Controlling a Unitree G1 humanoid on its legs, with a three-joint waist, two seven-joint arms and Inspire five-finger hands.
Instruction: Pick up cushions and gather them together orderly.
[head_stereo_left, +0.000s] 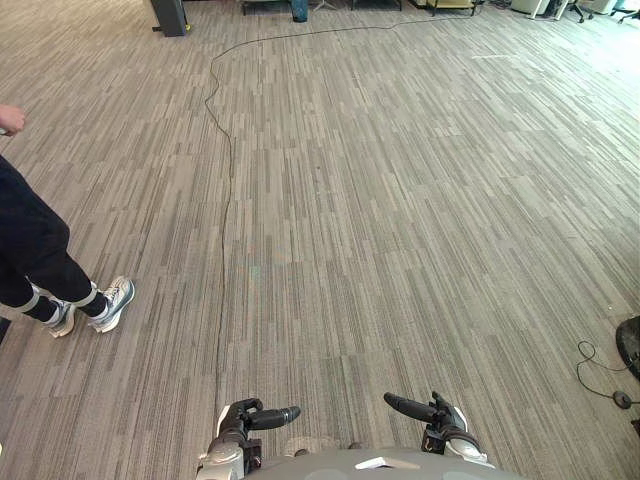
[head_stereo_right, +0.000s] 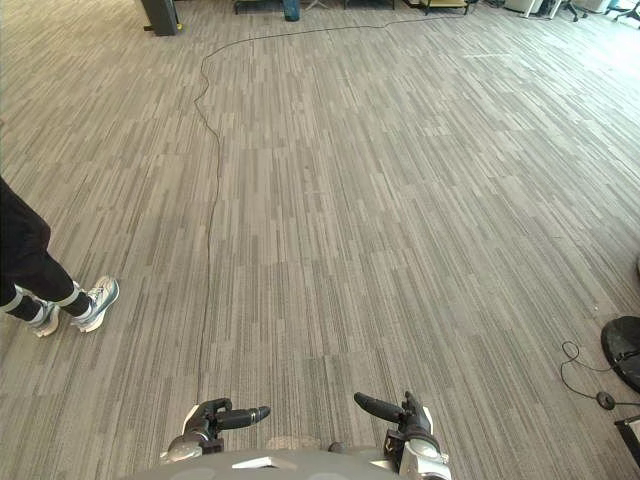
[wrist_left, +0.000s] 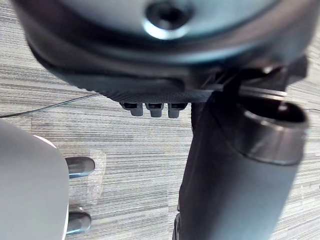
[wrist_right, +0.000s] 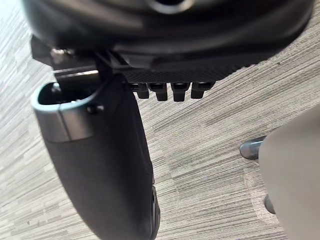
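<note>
L hand (head_stereo_left: 258, 417) and R hand (head_stereo_left: 428, 410) are held low in front, fingers loose and straight, nothing gripped; where the cushions lie cannot be told, since striped carpet (head_stereo_left: 400, 200) is what is seen ahead. A person's shoes (head_stereo_left: 105, 303) are planted near on the left; if a turn is made that way w/o a check, the legs could be struck.

1. Person (head_stereo_left: 35, 250): cut off by the left edge. Legs, shoes and one hand show.
2. Black stand (head_stereo_left: 170, 15): cut off by the top edge, so its kind cannot be told.
3. Blue thing (head_stereo_left: 300, 10): cut off at the top and too small to tell.
4. Round black base (head_stereo_right: 625, 350): cut off by the right edge.
5. Wheeled legs (head_stereo_left: 575, 12): far off, with their tops cut off.
6. Left hand (wrist_left: 150, 75) and right hand (wrist_right: 200, 45): blurred dark bulk close to each wrist camera.
</note>
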